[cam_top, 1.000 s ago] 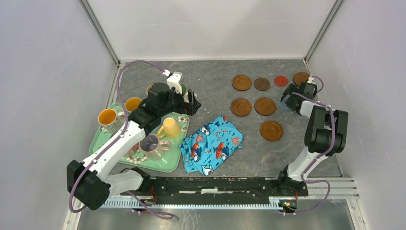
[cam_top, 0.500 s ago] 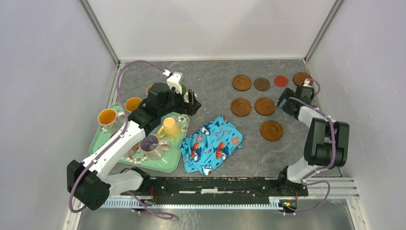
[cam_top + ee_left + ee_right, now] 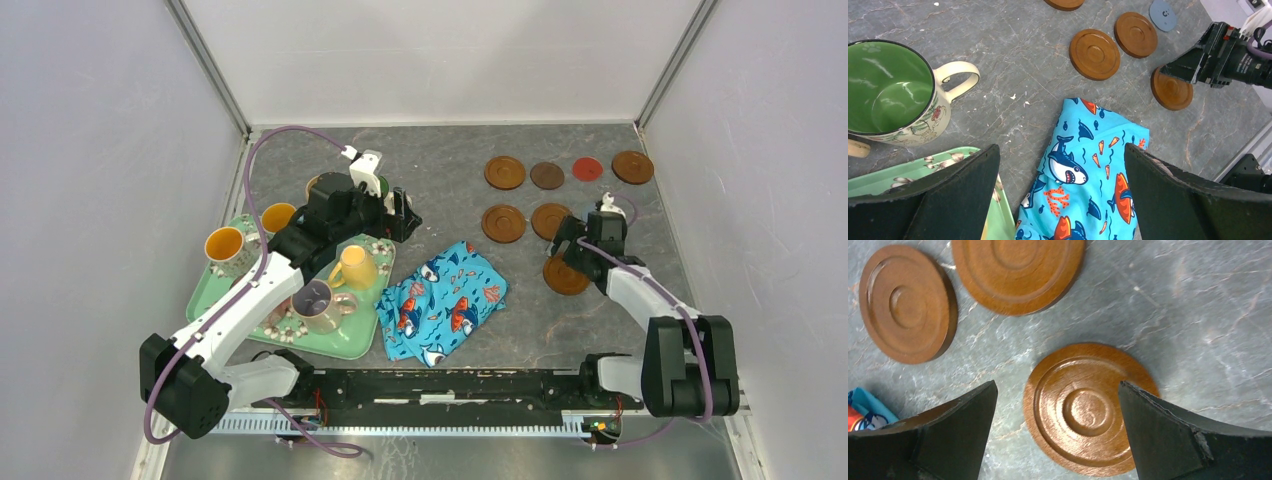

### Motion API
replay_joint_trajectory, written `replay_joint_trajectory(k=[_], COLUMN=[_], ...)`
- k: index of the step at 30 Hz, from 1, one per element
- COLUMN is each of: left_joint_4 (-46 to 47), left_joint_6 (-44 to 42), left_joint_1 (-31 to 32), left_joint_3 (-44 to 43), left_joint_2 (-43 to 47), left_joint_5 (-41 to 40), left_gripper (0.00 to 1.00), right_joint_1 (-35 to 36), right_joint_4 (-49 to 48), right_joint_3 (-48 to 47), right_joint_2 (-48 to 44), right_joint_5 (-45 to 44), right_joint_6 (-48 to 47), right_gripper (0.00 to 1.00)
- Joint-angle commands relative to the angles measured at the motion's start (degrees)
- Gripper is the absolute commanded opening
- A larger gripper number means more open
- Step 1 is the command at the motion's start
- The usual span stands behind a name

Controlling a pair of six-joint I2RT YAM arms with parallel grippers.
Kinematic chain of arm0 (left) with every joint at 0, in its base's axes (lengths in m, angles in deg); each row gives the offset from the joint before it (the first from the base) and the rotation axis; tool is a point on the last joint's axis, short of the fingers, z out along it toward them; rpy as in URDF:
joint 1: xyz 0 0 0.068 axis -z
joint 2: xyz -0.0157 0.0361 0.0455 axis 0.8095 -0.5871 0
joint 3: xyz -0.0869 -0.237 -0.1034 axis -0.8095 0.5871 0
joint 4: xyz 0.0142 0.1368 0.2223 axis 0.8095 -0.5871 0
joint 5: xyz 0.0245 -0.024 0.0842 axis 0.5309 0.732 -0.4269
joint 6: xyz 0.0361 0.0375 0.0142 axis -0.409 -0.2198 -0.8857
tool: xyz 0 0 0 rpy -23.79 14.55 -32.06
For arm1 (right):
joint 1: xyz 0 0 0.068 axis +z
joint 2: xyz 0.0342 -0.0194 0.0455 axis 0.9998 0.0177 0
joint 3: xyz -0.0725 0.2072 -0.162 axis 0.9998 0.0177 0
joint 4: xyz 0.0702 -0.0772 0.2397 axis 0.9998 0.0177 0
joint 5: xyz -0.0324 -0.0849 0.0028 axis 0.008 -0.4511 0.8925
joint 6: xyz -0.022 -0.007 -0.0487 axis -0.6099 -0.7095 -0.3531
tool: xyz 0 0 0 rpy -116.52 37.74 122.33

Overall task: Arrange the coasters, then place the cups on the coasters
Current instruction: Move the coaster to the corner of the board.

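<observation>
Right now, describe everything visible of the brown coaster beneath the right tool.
The coaster is a flat round disc, glossy brown and wood-like, with concentric rings around a small sunken centre. It lies flat on the grey marbled table, apart from the two other brown coasters beyond it. The right tool hangs above it, jaws wide open to either side, not gripping it.
</observation>
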Motion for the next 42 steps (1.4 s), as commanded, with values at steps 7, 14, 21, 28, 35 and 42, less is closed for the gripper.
replay_joint_trajectory(k=[7,14,21,28,35,42], left_joint_4=[2.10,2.10,2.10,2.03,2.06,2.11], left_joint_6=[1.04,1.04,1.13,1.13,1.13,1.21], left_joint_1=[-0.18,-0.19,-0.18,-0.16,-0.16,-0.18], left_joint_3=[-0.33,-0.33,-0.33,-0.33,-0.32,-0.33], left_joint_2=[1.00,0.89,0.74,0.81,1.34,1.78], left_joint_5=[1.31,1.38,1.56,1.61,1.58,1.85], left_gripper=[1.00,1.00,1.00,1.00,1.00,1.00], right_joint_1=[5.19,8.68,9.53,9.13,2.93,-7.20], right_joint_4=[2.38,2.27,0.57,2.78,1.66,-1.12], right_joint_3=[0.75,1.61,1.46,0.30,0.26,-2.65], right_joint_2=[-5.90,-4.74,-0.55,2.84,4.61,9.05], right_joint_5=[-3.91,-3.69,-5.57,-12.47,-19.33,-16.77], right_joint_6=[2.40,4.66,5.29,5.35,4.10,2.72], right_gripper=[0.98,0.98,0.98,0.98,0.98,0.98])
